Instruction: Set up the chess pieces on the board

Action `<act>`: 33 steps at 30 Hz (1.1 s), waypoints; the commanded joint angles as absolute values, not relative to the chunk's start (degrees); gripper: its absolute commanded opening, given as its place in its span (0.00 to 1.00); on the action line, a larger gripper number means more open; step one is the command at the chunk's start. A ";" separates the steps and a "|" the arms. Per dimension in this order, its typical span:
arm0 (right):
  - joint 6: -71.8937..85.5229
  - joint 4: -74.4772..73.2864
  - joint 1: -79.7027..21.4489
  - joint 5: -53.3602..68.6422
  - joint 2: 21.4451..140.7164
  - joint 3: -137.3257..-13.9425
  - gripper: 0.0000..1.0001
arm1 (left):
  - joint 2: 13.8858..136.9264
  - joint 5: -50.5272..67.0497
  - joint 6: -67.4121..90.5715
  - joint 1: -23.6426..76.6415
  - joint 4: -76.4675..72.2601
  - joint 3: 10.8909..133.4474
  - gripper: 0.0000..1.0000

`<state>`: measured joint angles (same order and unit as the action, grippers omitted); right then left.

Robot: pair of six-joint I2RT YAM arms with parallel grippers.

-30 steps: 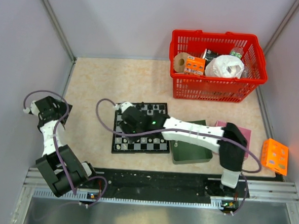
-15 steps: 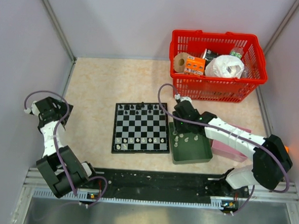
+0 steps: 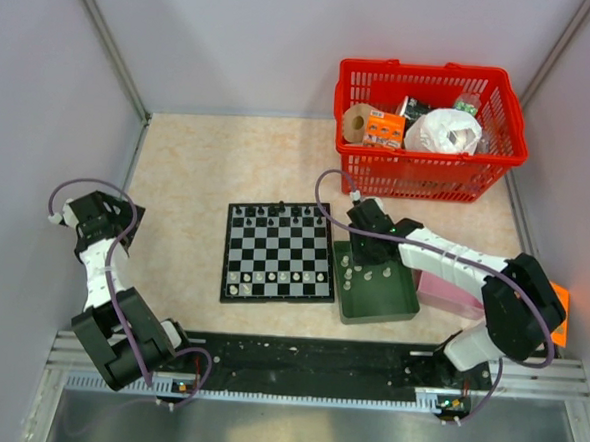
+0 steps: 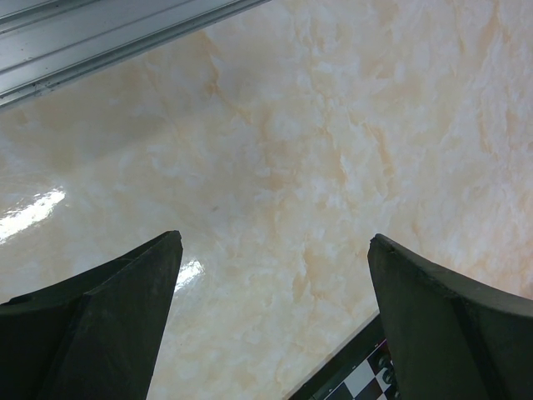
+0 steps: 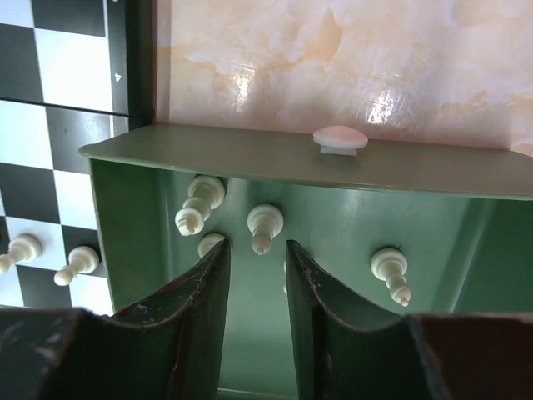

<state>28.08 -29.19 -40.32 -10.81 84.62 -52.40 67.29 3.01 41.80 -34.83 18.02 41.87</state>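
The board (image 3: 278,250) lies mid-table, with black chess pieces (image 3: 275,213) along its far row and white ones (image 3: 262,276) near its front. My right gripper (image 3: 359,253) reaches into the dark green tray (image 3: 341,312) to the board's right. In the right wrist view its fingers (image 5: 256,246) stand narrowly open with nothing between them. A white piece (image 5: 265,225) lies just beyond the tips, and others (image 5: 198,208) (image 5: 391,271) lie to either side. My left gripper (image 4: 275,242) hangs wide open over bare table at the far left, the board's corner (image 4: 358,379) just in sight.
A red basket (image 3: 428,179) of packaged goods stands at the back right. A pink box (image 3: 451,291) sits against the tray's right side, with an orange object (image 3: 556,297) further right. A whitish round-topped piece (image 5: 340,139) shows just beyond the tray's far wall (image 5: 250,154).
My right arm has swung from over the board to the green tray, then settled lower into it with its jaws narrower. The left arm has not moved.
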 commanded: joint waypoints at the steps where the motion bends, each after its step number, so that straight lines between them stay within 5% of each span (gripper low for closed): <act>1: 26.63 -27.77 -39.55 -10.55 86.39 -53.96 0.32 | 67.59 3.78 40.96 -35.42 15.12 42.45 0.99; 10: 25.31 -26.90 -39.29 -10.28 88.95 -54.75 0.28 | 67.41 3.60 40.87 -35.42 14.94 42.19 0.99; 22: 24.17 -28.82 -39.20 -11.34 85.70 -55.98 0.10 | 67.94 4.04 41.22 -35.33 14.15 41.57 0.99; 33: 24.25 -36.74 -43.84 -13.54 75.76 -65.29 0.09 | 67.76 3.95 41.31 -35.42 14.33 41.40 0.99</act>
